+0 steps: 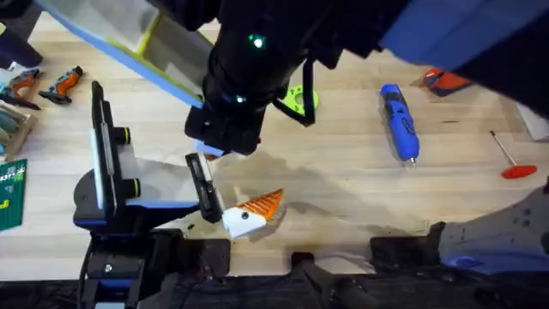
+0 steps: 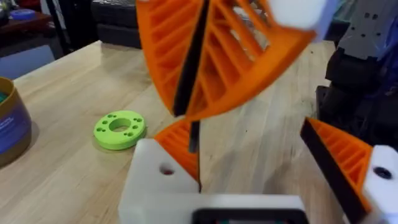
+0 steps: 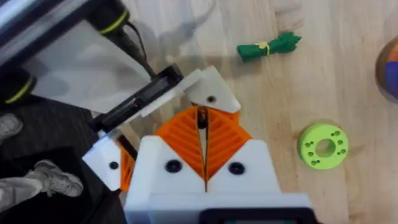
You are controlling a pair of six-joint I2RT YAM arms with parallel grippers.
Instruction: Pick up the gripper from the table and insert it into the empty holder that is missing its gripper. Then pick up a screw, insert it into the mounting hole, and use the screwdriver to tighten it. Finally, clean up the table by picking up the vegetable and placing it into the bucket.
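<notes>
The gripper (image 2: pixel 177 144), a small ribbed orange block with a black face, is at the near left of the table. It touches the white holder (image 2: pixel 152 177) of the wide-open left gripper (image 2: pixel 245 134), and the right gripper (image 3: pixel 203 121) pinches it. The blue screwdriver (image 1: pixel 400 120) lies far right.

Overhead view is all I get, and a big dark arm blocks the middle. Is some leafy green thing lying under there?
Observer: Yes. The right wrist view shows a small dark green leafy bundle lying on the wooden table, with nothing touching it.
Operator: Is there a cup nearby to drop it in?
Observer: Yes. The left wrist view shows a round orange-yellow cup with a dark blue band standing near a lime-green plastic ring with holes.
</notes>
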